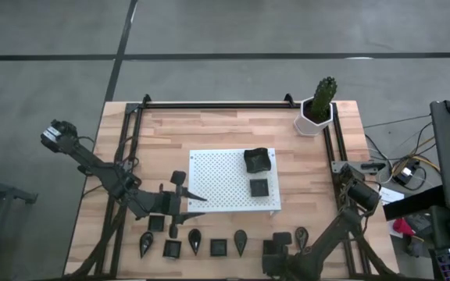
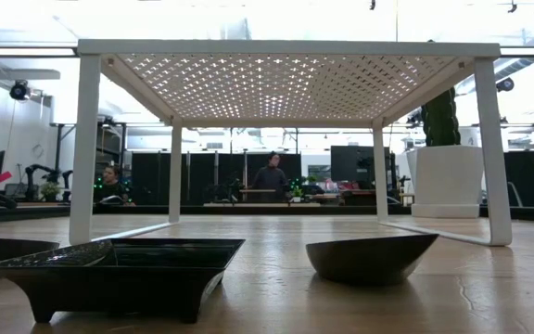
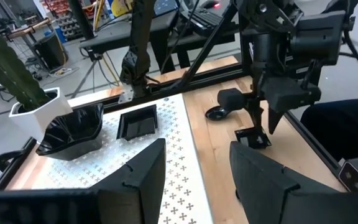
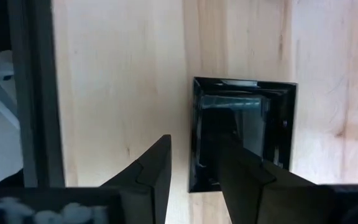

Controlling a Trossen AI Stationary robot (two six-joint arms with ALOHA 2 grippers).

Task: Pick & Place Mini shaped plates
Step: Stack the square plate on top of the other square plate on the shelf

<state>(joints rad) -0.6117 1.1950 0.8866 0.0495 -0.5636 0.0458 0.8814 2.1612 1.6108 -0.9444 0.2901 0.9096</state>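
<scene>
Several small black plates, square (image 1: pixel 219 247) and teardrop-shaped (image 1: pixel 241 240), rest flat in a row along the table's near edge. Two more sit on the white perforated board (image 1: pixel 217 183): a square one (image 1: pixel 259 187) and a larger crumpled-looking one (image 1: pixel 258 159). My right gripper (image 1: pixel 274 251) (image 4: pixel 193 177) points down, open, over a square plate (image 4: pixel 244 134) in that row, one finger inside its rim and one outside. My left gripper (image 1: pixel 182 189) (image 3: pixel 194 171) hovers open at the board's left edge. The low view shows a square plate (image 2: pixel 119 269) and a rounded one (image 2: pixel 369 255), with no gripper. My right gripper comes from above, pointing down, and straddles one side rim (image 4: pixel 196 143) of the square plate, which lies flat on the table. One finger (image 4: pixel 241 171) is over the plate's hollow and the other (image 4: pixel 148 180) over bare wood. Whether either finger touches the rim cannot be told.
The white board stands on legs (image 2: pixel 86 148) mid-table. A white hexagonal pot with a cactus (image 1: pixel 316 109) is at the far right corner. Black frame rails (image 1: pixel 127 148) run along the table's sides. Bare wood lies between the board and the plate row. People stand far behind the table (image 2: pixel 272 176).
</scene>
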